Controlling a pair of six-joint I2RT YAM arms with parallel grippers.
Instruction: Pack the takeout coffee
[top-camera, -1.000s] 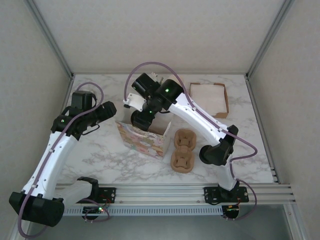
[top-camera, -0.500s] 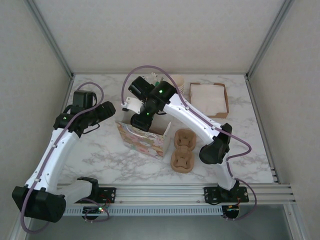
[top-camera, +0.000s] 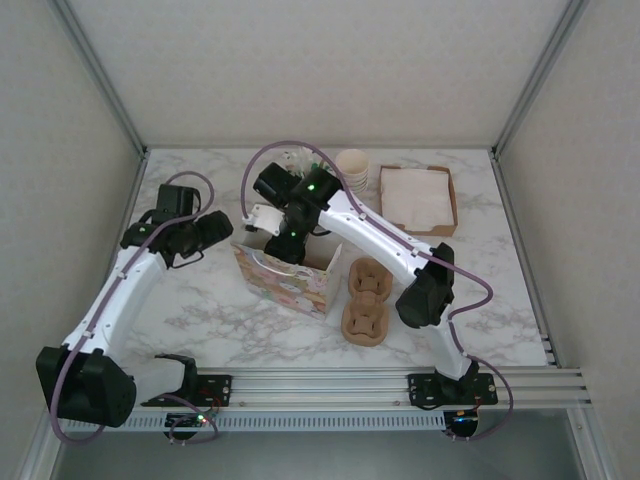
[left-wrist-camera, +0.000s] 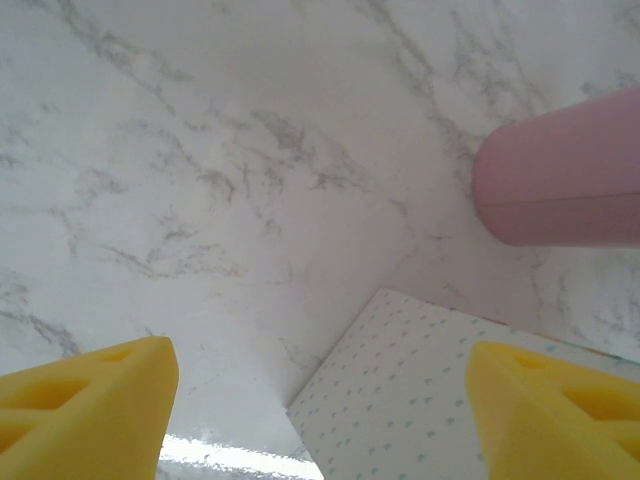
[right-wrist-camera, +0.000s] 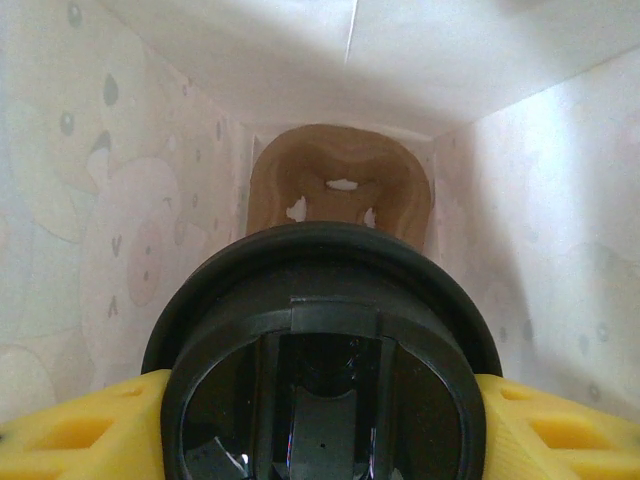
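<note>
The right tool (right-wrist-camera: 320, 420) is clenched on the coffee (right-wrist-camera: 325, 310), its yellow fingers (right-wrist-camera: 70, 430) pressed to either side of the black lid, and both sit down inside the bag (right-wrist-camera: 95, 200). The cup stands upright, and the brown carrier (right-wrist-camera: 340, 190) on the bag floor lies below and slightly ahead of it. Lowering it likely falls to the right arm. The left tool (left-wrist-camera: 320, 400) hangs released over the bench (left-wrist-camera: 200, 150), beside the bag's corner.

Marble table (top-camera: 200, 300), patterned bag (top-camera: 285, 280), 2-cup pulp carrier (top-camera: 365, 322) just right, cream cup stack (top-camera: 352, 165) + napkin tray (top-camera: 418, 198) at back
</note>
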